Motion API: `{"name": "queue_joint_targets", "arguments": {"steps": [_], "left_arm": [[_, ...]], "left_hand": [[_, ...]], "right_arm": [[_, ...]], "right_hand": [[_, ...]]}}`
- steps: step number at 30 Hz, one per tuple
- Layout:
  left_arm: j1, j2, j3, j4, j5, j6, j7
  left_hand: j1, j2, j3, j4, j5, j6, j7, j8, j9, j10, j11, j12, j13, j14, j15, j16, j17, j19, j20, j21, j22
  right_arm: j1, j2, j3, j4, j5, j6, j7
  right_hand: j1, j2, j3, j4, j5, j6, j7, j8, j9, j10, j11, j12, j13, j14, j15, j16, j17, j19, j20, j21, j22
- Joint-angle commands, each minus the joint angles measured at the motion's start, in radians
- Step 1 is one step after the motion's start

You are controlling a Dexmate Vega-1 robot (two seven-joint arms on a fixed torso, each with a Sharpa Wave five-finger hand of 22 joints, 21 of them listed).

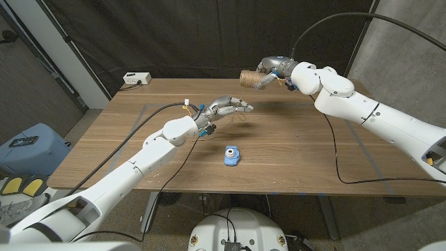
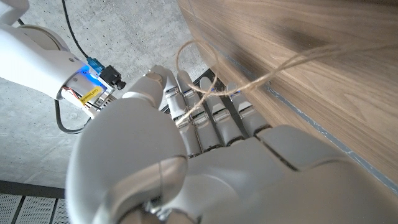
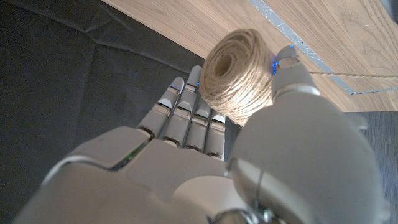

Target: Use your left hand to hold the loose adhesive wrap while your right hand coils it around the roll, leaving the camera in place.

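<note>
What the frames show is a roll of tan twine (image 1: 249, 77), not adhesive wrap. My right hand (image 1: 270, 71) holds it in the air above the table's far edge. In the right wrist view the roll (image 3: 239, 75) sits between the thumb (image 3: 292, 71) and the fingers (image 3: 186, 115), and a loose strand (image 3: 354, 76) trails off over the wood. My left hand (image 1: 230, 107) hovers over the table's middle, with fingers pointing to the right. The loose twine strand (image 2: 214, 92) runs across its fingers (image 2: 205, 115) and looks pinched under the thumb. A small blue camera (image 1: 231, 155) sits on the table in front of the left hand.
A white box (image 1: 136, 79) sits at the table's (image 1: 313, 150) far left corner. Black cables run along both arms and over the wood. A dark curtain hangs behind the table. A blue bin (image 1: 28, 143) stands on the floor at the left.
</note>
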Motion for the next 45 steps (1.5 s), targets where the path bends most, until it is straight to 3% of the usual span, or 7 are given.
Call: {"name": "queue_joint_targets", "arguments": {"steps": [1,45], "left_arm": [[-0.011,0.001,-0.001,-0.003,-0.015,-0.006,-0.035],[-0.004,0.025,-0.032,-0.092,-0.061,-0.009,-0.081]], "left_hand": [[0.003,0.006,-0.004,0.002,0.003,0.0,0.004,-0.001,0.001,0.0,0.005,-0.002,0.004,0.006,0.007,-0.003,0.004,0.004,0.007,0.006,0.004],[-0.002,0.013,-0.01,0.004,0.006,0.004,0.012,-0.003,0.002,0.003,0.01,-0.008,0.02,0.014,0.01,-0.013,0.005,0.004,0.011,0.005,0.004]], "right_arm": [[0.011,0.004,-0.005,0.04,0.004,0.001,0.005],[0.009,-0.004,-0.013,0.074,0.005,0.001,0.018]], "right_hand": [[0.054,0.106,-0.002,0.001,0.005,0.128,-0.115,0.003,0.001,0.147,-0.138,0.003,0.002,0.01,-0.149,-0.008,0.002,0.007,-0.004,0.004,0.003],[0.057,0.113,-0.008,0.001,0.006,0.14,-0.122,0.003,0.001,0.131,-0.14,-0.007,0.004,0.016,-0.153,-0.011,0.009,0.012,-0.007,0.005,0.003]]}}
